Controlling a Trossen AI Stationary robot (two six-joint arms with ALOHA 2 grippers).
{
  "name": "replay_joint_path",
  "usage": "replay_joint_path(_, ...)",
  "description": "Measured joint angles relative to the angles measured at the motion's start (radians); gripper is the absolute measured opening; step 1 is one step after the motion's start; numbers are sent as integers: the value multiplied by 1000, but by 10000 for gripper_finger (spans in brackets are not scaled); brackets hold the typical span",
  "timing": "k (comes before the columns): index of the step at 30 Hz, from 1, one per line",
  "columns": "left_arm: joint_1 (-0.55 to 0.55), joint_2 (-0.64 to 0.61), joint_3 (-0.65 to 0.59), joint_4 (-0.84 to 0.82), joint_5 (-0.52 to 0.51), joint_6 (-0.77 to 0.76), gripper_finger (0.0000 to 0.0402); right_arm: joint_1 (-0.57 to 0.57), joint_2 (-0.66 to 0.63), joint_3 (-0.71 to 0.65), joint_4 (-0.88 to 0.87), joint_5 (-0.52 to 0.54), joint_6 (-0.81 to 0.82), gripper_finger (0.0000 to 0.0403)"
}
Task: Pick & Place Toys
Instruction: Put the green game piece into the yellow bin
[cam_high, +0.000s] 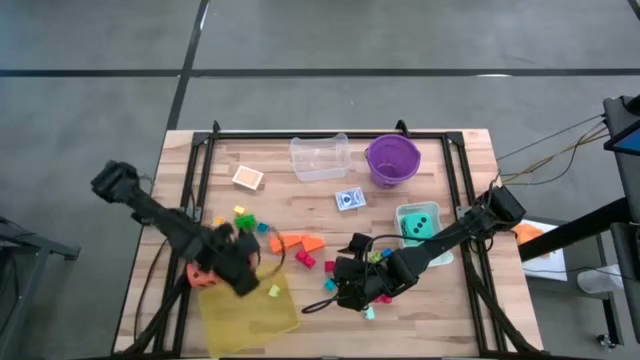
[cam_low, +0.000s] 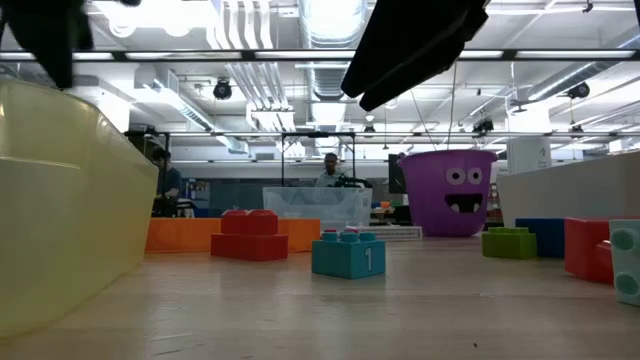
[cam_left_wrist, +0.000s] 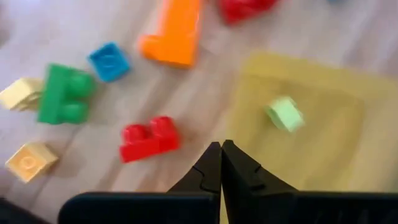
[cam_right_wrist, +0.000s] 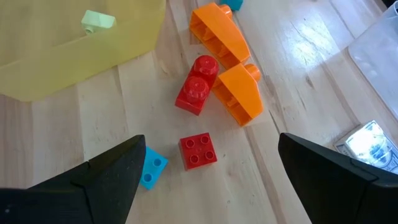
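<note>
Where the yellow tray (cam_right_wrist: 74, 59) lies at the near edge of the table (cam_high: 330, 335), a pale green brick (cam_right_wrist: 97, 20) rests inside it, small and lime-tinted, lying loose just ahead of the left hand (cam_left_wrist: 221, 163), whose fingers are pressed together with nothing between them. Just off the tray's edge sits a two-stud red brick (cam_left_wrist: 149, 138), close beside that clenched hand, and farther from the tray lie a green brick (cam_left_wrist: 65, 94), a small blue brick (cam_left_wrist: 109, 60) and two pale yellow bricks (cam_left_wrist: 28, 161). On the tray's other side, two orange wedge pieces (cam_right_wrist: 227, 59) lie touching each other, with a red two-stud brick (cam_right_wrist: 196, 85) against them. A flat red four-stud brick (cam_right_wrist: 198, 150) and a light blue brick (cam_right_wrist: 151, 168) lie between the spread, released fingers of the right hand (cam_right_wrist: 208, 171), which hovers over them grasping nothing. Well beyond the tray, toward the table's far side, stand a teal die (cam_high: 418, 224), a card pack (cam_high: 349, 199), a clear tub (cam_high: 320, 157) and a purple bucket (cam_high: 392, 159).
</note>
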Motion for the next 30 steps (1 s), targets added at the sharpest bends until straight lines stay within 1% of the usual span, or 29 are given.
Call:
replay_joint_path(3, 157, -76, -72, -3, 52, 40, 28, 0, 0, 0, -1, 0, 0, 363)
replay_joint_path(7, 390, -142, -176, 0, 171, 140, 83, 0, 0, 0, -2, 0, -7, 363)
replay_joint_path(10, 544, -165, -236, 9, 251, 269, 127, 0, 0, 0, -3, 0, -38, 363)
replay_joint_path(13, 651, -162, -269, 13, 266, 444, 159, -5, 0, 0, -3, 0, -79, 363)
replay_joint_path(16, 703, -146, -286, 33, 266, 584, 175, -11, 0, 0, -3, 2, -106, 363)
replay_joint_path(21, 707, -99, -279, 71, 266, 756, 187, -21, 0, 0, -3, 4, -164, 363)
replay_joint_path(27, 707, -53, -282, 90, 211, 861, 189, -48, 0, 1, 0, 6, -217, 363)
replay_joint_path(30, 706, -33, -287, 114, 205, 884, 189, -61, 0, 1, 0, 6, -230, 363)
